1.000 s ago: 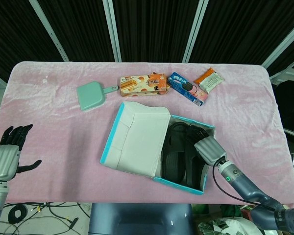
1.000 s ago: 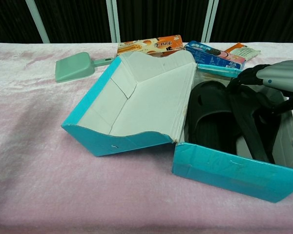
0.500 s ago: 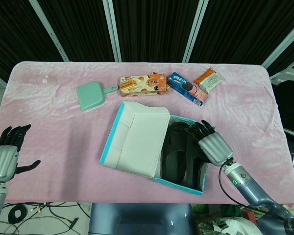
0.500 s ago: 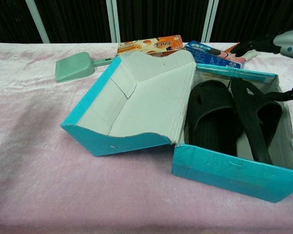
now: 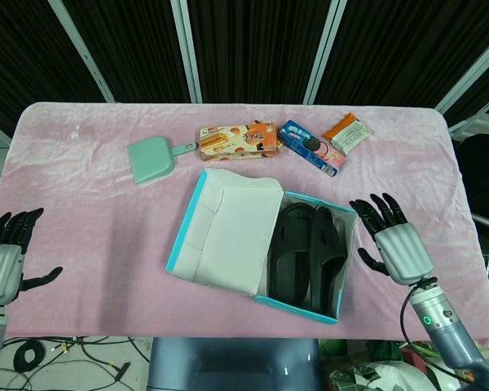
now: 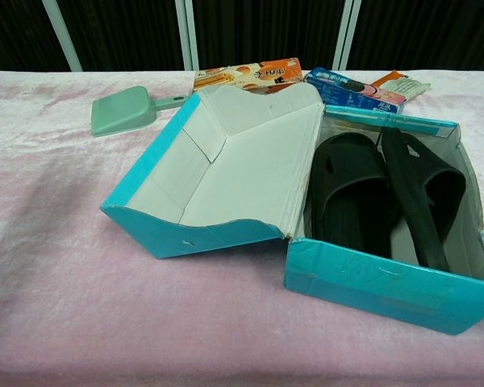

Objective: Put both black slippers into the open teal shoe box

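Observation:
Both black slippers lie side by side inside the open teal shoe box (image 5: 189,213) (image 6: 363,284): the left slipper (image 5: 290,248) (image 6: 347,193) flat, the right slipper (image 5: 329,254) (image 6: 427,193) leaning against the box's right wall. The box lid (image 5: 232,228) (image 6: 226,161) is folded open to the left. My right hand (image 5: 393,243) hovers open just right of the box, fingers spread, holding nothing. My left hand (image 5: 6,259) is open at the table's near left edge. The chest view shows neither hand.
A mint dustpan (image 5: 152,158) (image 6: 123,112) lies behind the box on the pink cloth (image 5: 98,220). Behind it sit an orange snack box (image 5: 238,140) (image 6: 246,76), a blue cookie pack (image 5: 310,147) (image 6: 355,90) and an orange-white packet (image 5: 347,132).
My right hand has let go of the right slipper, lifted out of the box and drawn back to its right side. The left hand has barely moved.

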Robot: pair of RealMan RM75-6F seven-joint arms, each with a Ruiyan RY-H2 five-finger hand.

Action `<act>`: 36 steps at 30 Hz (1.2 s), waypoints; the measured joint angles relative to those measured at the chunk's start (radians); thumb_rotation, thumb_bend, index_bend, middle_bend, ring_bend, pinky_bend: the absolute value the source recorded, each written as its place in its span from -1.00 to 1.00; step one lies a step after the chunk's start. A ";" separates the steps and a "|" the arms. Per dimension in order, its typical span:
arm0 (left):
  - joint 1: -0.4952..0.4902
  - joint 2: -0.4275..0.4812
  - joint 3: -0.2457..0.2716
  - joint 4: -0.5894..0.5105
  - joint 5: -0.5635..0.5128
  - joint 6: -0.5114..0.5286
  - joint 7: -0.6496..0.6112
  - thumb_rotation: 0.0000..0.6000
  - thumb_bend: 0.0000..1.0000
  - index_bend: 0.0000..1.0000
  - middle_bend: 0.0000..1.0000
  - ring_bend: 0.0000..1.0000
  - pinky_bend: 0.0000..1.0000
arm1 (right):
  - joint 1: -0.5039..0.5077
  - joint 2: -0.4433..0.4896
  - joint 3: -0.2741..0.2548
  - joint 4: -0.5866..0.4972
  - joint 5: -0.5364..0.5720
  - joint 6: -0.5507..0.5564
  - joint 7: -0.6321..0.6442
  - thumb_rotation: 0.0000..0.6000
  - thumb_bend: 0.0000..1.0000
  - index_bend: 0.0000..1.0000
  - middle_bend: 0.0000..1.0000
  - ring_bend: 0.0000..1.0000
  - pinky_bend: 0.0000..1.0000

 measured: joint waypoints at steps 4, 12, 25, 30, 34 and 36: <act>-0.007 -0.006 -0.001 0.001 0.000 -0.012 0.005 1.00 -1.00 -1.00 -0.78 -0.87 -1.00 | -0.008 0.000 -0.036 0.003 -0.041 -0.032 0.015 1.00 -0.07 -0.64 -0.61 -1.00 -0.95; -0.011 -0.006 -0.001 0.002 -0.008 -0.025 0.010 1.00 -1.00 -1.00 -0.78 -0.87 -1.00 | 0.031 -0.048 -0.056 0.006 -0.087 -0.138 0.027 1.00 0.19 -0.64 -0.56 -1.00 -0.94; -0.015 -0.009 -0.001 0.014 -0.020 -0.042 0.000 1.00 -1.00 -1.00 -0.79 -0.87 -1.00 | 0.090 -0.086 -0.055 -0.018 -0.064 -0.265 -0.071 1.00 0.35 -0.64 -0.49 -1.00 -0.95; -0.017 -0.009 -0.001 0.013 -0.020 -0.046 0.001 1.00 -1.00 -1.00 -0.79 -0.87 -1.00 | 0.086 -0.087 -0.052 0.001 -0.036 -0.267 -0.097 1.00 0.37 -0.64 -0.43 -1.00 -0.95; -0.019 -0.009 -0.001 0.011 -0.018 -0.046 0.003 1.00 -1.00 -1.00 -0.79 -0.87 -1.00 | 0.080 -0.089 -0.058 0.013 -0.028 -0.271 -0.099 1.00 0.37 -0.64 -0.39 -1.00 -0.94; -0.019 -0.009 -0.001 0.009 -0.017 -0.047 0.005 1.00 -1.00 -1.00 -0.79 -0.87 -1.00 | 0.078 -0.092 -0.062 0.018 -0.029 -0.272 -0.099 1.00 0.37 -0.64 -0.38 -1.00 -0.94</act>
